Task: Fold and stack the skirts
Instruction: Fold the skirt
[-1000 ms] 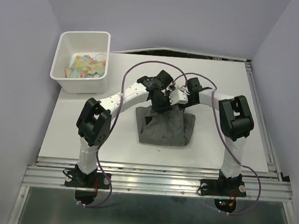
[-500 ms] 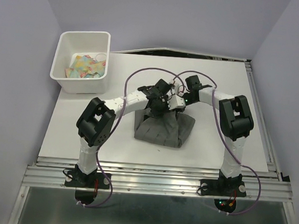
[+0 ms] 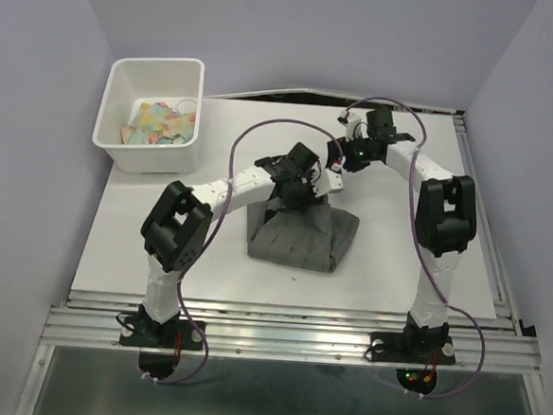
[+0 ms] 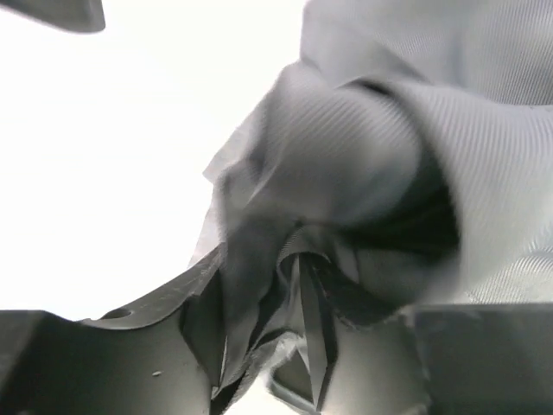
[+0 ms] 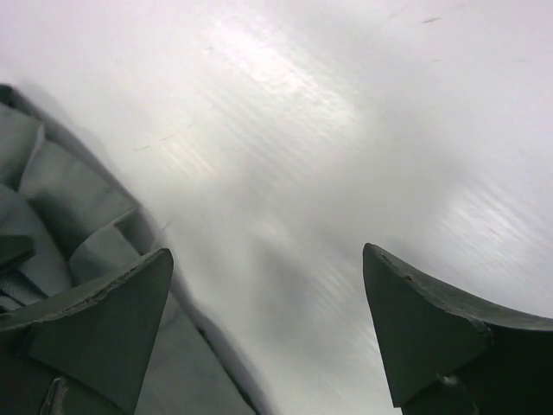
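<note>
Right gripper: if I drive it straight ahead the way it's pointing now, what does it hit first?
Probably the bare table, which fills the gap between the open right gripper's fingers. The skirt's edge sits by one finger and might get brushed; depth is unclear.

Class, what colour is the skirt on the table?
The skirt is dark charcoal grey; top external view.

blocked: bin (image 3: pixel 150 160) far-left, skirt (image 3: pixel 298 236) centre | free: table (image 3: pixel 396 263) right and near edge

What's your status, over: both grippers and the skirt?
Left gripper shut on skirt edge. Right gripper open, empty. White bin well aside.
</note>
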